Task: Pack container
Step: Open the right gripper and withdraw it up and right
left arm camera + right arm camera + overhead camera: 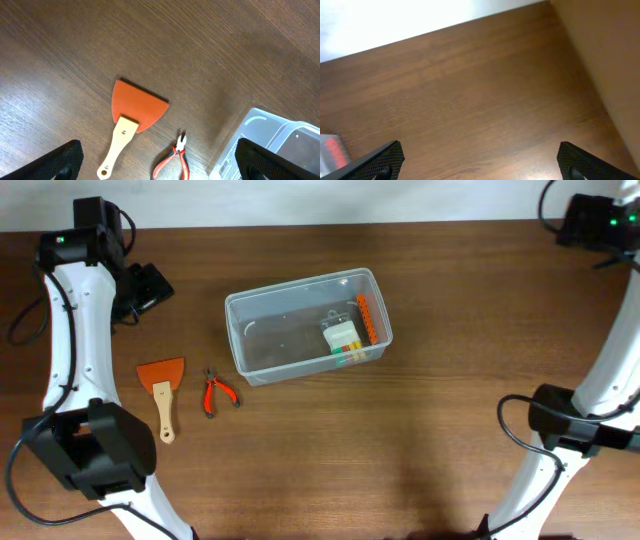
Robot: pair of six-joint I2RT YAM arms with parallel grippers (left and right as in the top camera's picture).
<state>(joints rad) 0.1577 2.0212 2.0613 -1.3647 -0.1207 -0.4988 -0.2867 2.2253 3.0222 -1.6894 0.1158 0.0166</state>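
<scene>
The clear plastic container (282, 337) stands at the table's middle, holding a white and green pack (342, 337) and an orange strip (368, 319). Left of it lie an orange scraper with a wooden handle (163, 393) and red pliers (218, 393). My left gripper (150, 288) hangs above the table to the far left of the container. In the left wrist view it (160, 165) is open and empty above the scraper (136, 111) and pliers (175, 161), with a container corner (280, 142) at the right. My right gripper (480, 160) is open and empty over bare wood.
The right arm's wrist (592, 220) is at the far right corner of the table. The table's back edge meets a white wall (395, 20). A bit of the container (331, 151) shows at the left edge of the right wrist view.
</scene>
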